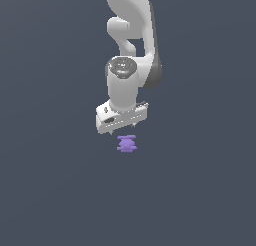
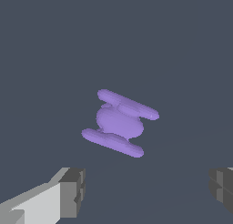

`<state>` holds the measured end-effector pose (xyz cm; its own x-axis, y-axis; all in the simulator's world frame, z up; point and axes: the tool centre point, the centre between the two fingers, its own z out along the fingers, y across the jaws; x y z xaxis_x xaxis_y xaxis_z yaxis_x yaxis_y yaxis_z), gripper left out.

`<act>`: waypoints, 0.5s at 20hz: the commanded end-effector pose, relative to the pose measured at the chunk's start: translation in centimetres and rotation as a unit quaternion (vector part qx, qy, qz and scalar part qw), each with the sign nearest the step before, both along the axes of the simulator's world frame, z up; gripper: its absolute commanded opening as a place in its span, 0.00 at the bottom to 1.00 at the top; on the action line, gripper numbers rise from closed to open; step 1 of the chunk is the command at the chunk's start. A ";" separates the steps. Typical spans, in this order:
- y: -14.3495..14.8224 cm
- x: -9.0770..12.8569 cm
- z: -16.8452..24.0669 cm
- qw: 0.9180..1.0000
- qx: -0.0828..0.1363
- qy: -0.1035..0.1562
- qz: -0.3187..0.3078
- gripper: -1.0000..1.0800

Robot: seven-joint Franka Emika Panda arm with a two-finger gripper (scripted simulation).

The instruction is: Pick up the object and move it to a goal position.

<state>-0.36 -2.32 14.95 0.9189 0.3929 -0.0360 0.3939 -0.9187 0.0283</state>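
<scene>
Wrist view puts 2 dark grey finger pads (image 2: pixel 75 191) nearest the lens, one on a white finger at one lower corner and the other cut by the frame edge at the opposite corner, with a wide stretch of bare surface between them, so the white hand (image 2: pixel 145 191) stands well open and holds nothing. Beyond the pads lies the small purple lumpy object (image 2: pixel 119 122), a rounded middle body with 2 flat elongated lobes, one on each side of it, the whole piece sitting askew to the line between the fingers. It rests apart from both pads, touching neither, on the plain dark grey-blue counter (image 2: pixel 45 59) that fills the remainder of that picture. Exterior view shows the same purple object (image 1: pixel 127 143) low on the counter (image 1: pixel 50 190), its stacked ridges narrower than the hand. Just above it hangs the hand (image 1: pixel 122 126), a white block tilted slightly with short finger tips pointing down; a small gap separates those tips from the object. Farther up and back, the white jointed robot arm (image 1: pixel 131 50) rises from the hand through a dark-capped joint and leaves the top of the frame.
</scene>
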 end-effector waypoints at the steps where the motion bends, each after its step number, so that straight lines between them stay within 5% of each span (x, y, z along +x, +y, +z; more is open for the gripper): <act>1: 0.1 0.1 -0.4 0.999 0.001 0.001 0.036 0.96; 10: 0.4 0.4 -1.7 0.987 0.005 0.005 0.160 0.96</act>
<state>-0.03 -2.00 13.45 0.7754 0.6303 -0.0387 0.6312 -0.7754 0.0166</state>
